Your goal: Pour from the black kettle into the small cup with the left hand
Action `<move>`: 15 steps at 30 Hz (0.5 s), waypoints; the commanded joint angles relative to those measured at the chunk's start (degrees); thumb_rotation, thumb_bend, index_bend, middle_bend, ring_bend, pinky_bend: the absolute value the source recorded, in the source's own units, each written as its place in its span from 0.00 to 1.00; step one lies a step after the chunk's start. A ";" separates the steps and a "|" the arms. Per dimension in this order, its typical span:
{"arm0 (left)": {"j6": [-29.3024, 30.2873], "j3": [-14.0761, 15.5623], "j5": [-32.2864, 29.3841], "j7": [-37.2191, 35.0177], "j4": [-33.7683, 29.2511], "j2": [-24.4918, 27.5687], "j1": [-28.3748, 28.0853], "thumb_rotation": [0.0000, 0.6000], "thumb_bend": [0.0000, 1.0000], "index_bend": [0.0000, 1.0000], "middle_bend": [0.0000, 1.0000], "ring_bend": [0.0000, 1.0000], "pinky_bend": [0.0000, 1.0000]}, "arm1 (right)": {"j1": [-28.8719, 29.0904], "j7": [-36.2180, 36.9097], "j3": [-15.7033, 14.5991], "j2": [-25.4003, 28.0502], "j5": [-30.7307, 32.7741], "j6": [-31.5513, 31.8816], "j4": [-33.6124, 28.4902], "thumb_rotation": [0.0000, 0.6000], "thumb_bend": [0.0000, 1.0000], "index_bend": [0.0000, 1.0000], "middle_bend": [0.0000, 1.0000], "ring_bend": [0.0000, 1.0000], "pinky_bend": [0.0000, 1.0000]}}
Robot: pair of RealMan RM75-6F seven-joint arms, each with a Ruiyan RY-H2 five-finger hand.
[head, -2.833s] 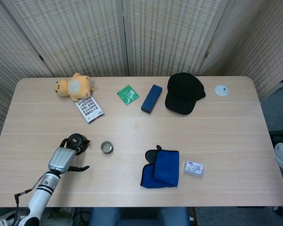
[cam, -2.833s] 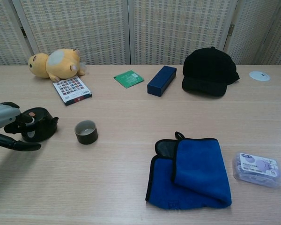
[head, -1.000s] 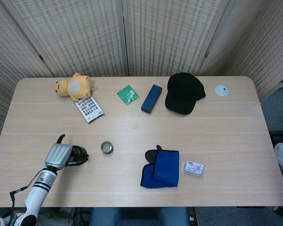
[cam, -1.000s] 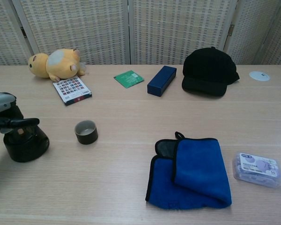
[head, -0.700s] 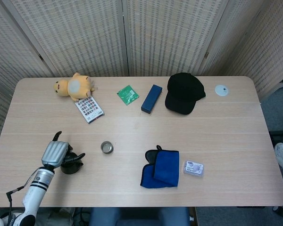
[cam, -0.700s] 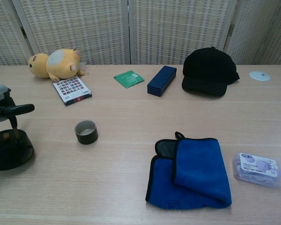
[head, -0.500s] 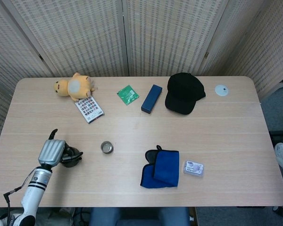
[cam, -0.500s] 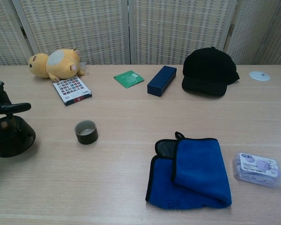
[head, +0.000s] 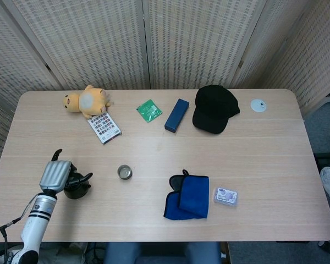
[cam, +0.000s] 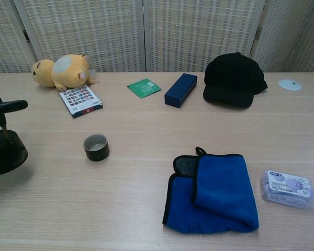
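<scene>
The black kettle [head: 77, 187] [cam: 3, 152] hangs at the table's front left, well to the left of the small cup [head: 124, 172] [cam: 96, 147]. My left hand [head: 55, 175] [cam: 1, 107] grips it from the side by the handle, with one finger sticking out straight. The shadow under the kettle suggests it is off the table. The small dark cup stands upright, and I cannot see anything in it. In the chest view the kettle and hand are cut off by the left edge. My right hand is in neither view.
Along the back lie a yellow plush toy [head: 87, 100], a patterned card [head: 104, 127], a green packet [head: 149, 110], a blue box [head: 176, 115], a black cap [head: 214, 108] and a white disc [head: 258, 105]. A blue cloth [head: 187, 197] and a small plastic pack [head: 225, 196] lie at the front right.
My left hand took hold of the kettle, which stood close to the cup, and has carried it leftward, away from the cup. The cup has not moved.
</scene>
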 commanded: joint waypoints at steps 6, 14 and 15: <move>2.20 -0.70 0.43 0.73 0.02 -0.36 0.24 0.23 0.23 1.00 1.00 1.00 0.08 | 0.09 0.17 0.03 -0.24 -0.06 -0.18 0.30 1.00 0.11 0.02 0.09 0.00 0.00; 3.52 -1.09 1.51 0.23 0.33 -0.65 0.57 0.42 0.32 1.00 1.00 1.00 0.13 | 0.06 0.07 0.00 -0.15 -0.11 -0.25 0.22 1.00 0.11 0.02 0.09 0.00 0.00; 3.58 -1.02 1.85 0.21 0.47 -0.64 0.59 0.42 0.33 1.00 1.00 1.00 0.13 | 0.04 0.04 -0.01 -0.12 -0.14 -0.22 0.17 1.00 0.11 0.02 0.09 0.00 0.00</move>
